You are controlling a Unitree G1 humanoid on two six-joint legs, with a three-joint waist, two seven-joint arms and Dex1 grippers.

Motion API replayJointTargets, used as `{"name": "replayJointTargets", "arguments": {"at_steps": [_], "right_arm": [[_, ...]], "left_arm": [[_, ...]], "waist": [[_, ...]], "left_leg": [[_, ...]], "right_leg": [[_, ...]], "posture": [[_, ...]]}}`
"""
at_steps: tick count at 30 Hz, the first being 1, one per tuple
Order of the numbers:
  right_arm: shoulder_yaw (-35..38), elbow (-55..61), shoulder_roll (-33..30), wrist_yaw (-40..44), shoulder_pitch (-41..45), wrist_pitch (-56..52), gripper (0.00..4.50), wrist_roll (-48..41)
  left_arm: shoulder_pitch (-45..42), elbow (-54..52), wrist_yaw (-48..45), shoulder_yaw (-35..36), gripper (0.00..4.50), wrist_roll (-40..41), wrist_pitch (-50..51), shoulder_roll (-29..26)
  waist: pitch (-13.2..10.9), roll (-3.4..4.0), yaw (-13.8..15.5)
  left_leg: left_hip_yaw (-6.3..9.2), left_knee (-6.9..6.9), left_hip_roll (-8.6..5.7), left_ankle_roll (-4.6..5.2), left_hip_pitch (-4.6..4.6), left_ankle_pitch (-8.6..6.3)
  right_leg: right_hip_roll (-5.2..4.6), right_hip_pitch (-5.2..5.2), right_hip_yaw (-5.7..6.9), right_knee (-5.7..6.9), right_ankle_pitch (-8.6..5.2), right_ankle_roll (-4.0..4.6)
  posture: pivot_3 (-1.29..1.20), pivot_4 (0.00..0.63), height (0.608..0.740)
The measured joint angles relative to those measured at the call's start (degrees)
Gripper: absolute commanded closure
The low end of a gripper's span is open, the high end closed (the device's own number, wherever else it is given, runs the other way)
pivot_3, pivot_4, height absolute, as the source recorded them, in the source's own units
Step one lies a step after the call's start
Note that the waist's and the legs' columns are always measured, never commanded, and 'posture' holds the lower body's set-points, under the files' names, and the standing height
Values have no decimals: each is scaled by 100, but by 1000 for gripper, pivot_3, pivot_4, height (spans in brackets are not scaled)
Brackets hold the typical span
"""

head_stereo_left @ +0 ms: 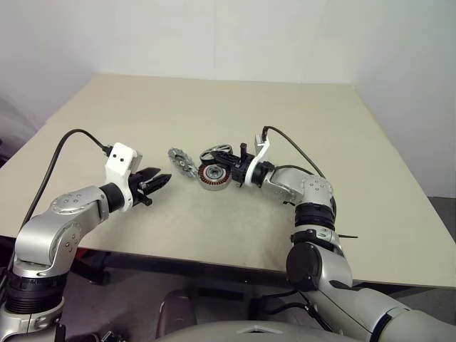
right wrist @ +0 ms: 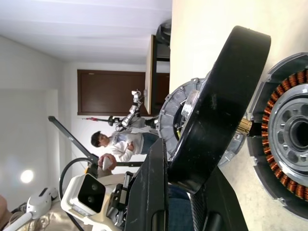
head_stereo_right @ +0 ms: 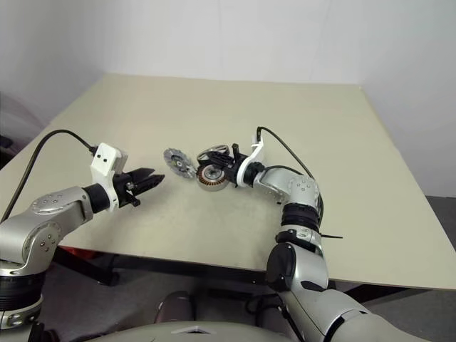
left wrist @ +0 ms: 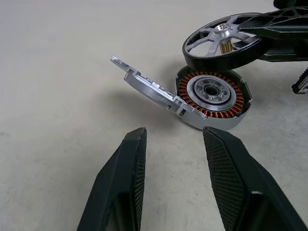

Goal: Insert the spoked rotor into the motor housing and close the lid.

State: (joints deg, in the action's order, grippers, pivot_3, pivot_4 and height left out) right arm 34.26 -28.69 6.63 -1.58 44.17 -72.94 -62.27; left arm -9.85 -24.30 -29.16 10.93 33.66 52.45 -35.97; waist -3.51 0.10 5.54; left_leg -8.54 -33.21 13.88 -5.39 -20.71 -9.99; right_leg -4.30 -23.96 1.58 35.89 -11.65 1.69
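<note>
The spoked rotor (head_stereo_left: 217, 152), a black-rimmed wheel with silver spokes and a hub, hangs tilted just above the motor housing (head_stereo_left: 212, 176). My right gripper (head_stereo_left: 235, 162) is shut on the rotor's rim, its fingers (right wrist: 156, 192) pinching either side. The housing (left wrist: 211, 96) lies flat on the table, its copper windings and silver centre showing. The lid (left wrist: 149, 89), a notched silver cap, leans tilted against the housing's side. My left gripper (head_stereo_left: 158, 180) hovers open to the left of the lid, empty, pointing at it.
The tan table (head_stereo_left: 214, 107) stretches wide around the parts, with its front edge close to my arms. A person (right wrist: 118, 144) stands far off in the room behind. Cables trail from both wrists.
</note>
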Motion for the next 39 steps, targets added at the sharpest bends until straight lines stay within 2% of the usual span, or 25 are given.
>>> {"name": "replayJointTargets", "arguments": {"at_steps": [20,26,32,35,39], "right_arm": [[-304,165,5,-935,0,133,4197,-926],[-594,220,-1,-921,-1,169,4197,-1038],[-1463,612,-237,443,-2,221,4197,-587],[-2383,863,-847,1699,-9,698,4197,217],[-3310,741,-1187,2965,-73,1625,4197,1296]], "left_arm": [[0,0,53,1,2529,2,0,0],[1,0,64,4,2529,2,0,0],[3,0,67,4,2529,0,-3,3],[3,2,69,4,2529,-6,-5,3],[3,2,67,3,2529,-10,-11,5]], "waist": [[0,0,-1],[0,0,0],[1,-3,6],[5,-8,50],[8,-13,32]], "left_leg": [[0,0,-1,-2,-1,1],[1,0,-2,-2,-2,1],[2,-1,-2,-2,-8,1],[5,-6,-5,-3,-17,2],[5,-7,-3,-4,-14,2]], "right_leg": [[0,0,-1,0,1,-6],[0,-1,-2,0,1,-9],[0,0,-1,-5,2,-17],[-3,4,-1,-12,6,-26],[-2,4,-2,-8,7,-25]], "posture": [[0,0,740],[0,0,740],[0,0,740],[0,0,740],[0,0,740]]}}
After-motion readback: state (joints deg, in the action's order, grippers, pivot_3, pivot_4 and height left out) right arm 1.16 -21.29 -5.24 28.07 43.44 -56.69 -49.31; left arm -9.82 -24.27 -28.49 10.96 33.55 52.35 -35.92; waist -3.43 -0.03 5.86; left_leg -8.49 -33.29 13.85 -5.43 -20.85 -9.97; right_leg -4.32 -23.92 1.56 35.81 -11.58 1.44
